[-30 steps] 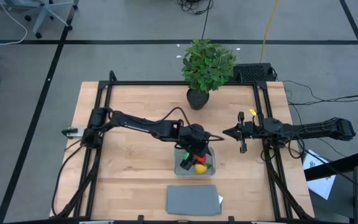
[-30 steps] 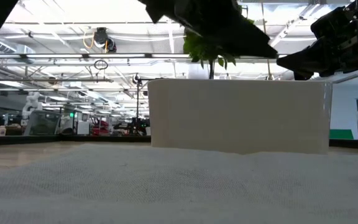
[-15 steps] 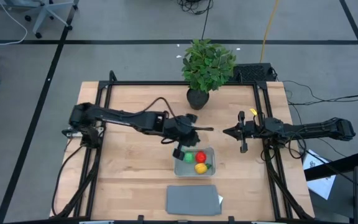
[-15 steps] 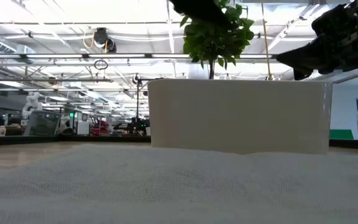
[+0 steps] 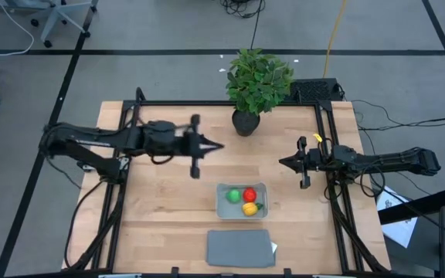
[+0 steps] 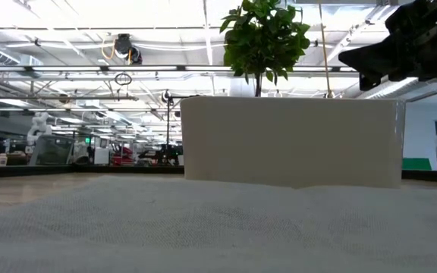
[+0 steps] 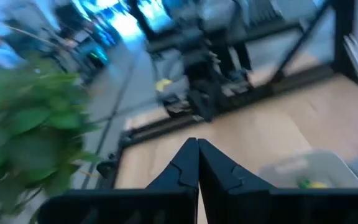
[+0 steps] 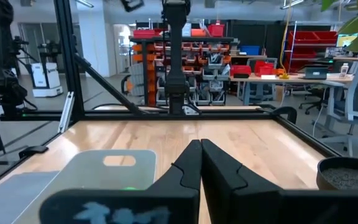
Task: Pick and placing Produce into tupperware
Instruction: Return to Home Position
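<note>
The tupperware sits on the table right of centre, near the front. Three pieces of produce lie in it: a round green one, a round red one and a yellow one. My left gripper hovers shut over the table's middle, left of and beyond the tub, touching nothing. Its wrist view shows the tub ahead. My right gripper hangs shut above the table's right part, pointing left, also touching nothing. From its wrist view the tub is seen below.
A flat grey cloth lies near the front edge, just in front of the tub. A leafy potted plant stands at the far edge, centre. Black frame rails run along the table's sides. Bare wood shows on the left half.
My left gripper has risen from over the tupperware and drawn back toward the table's left and far side, its arm folding back. The three pieces of produce stay in the tub. My right gripper has risen slightly.
</note>
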Robot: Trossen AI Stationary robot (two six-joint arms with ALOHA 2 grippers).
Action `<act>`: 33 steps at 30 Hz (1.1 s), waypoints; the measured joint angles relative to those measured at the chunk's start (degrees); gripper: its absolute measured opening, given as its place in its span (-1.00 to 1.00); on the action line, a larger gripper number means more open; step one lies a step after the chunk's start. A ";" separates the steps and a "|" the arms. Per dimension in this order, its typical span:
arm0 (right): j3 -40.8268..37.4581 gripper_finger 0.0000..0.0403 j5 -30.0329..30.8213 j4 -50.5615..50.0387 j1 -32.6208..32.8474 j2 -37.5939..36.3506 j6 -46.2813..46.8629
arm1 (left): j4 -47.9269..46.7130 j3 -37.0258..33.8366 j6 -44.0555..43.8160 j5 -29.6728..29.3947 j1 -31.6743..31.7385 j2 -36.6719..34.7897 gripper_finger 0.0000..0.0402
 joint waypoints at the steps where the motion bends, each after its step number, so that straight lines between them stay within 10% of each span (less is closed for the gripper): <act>1: 0.00 -1.00 0.00 -0.01 0.02 -0.03 0.01 | 4.15 -3.62 -1.01 0.67 0.86 -1.75 -1.00; 12: 0.00 -1.00 -0.20 -0.01 0.06 -0.24 0.78 | 34.14 -36.81 -9.12 5.81 10.51 -16.44 -1.00; 26: 0.00 -1.00 -3.26 -1.13 0.10 -4.30 4.27 | 16.32 -52.05 -8.36 -9.99 1.40 -46.71 -1.00; 33: 0.00 -1.00 -3.26 -1.33 0.08 -4.59 4.19 | 22.02 -60.31 -2.84 3.24 4.31 -53.61 -1.00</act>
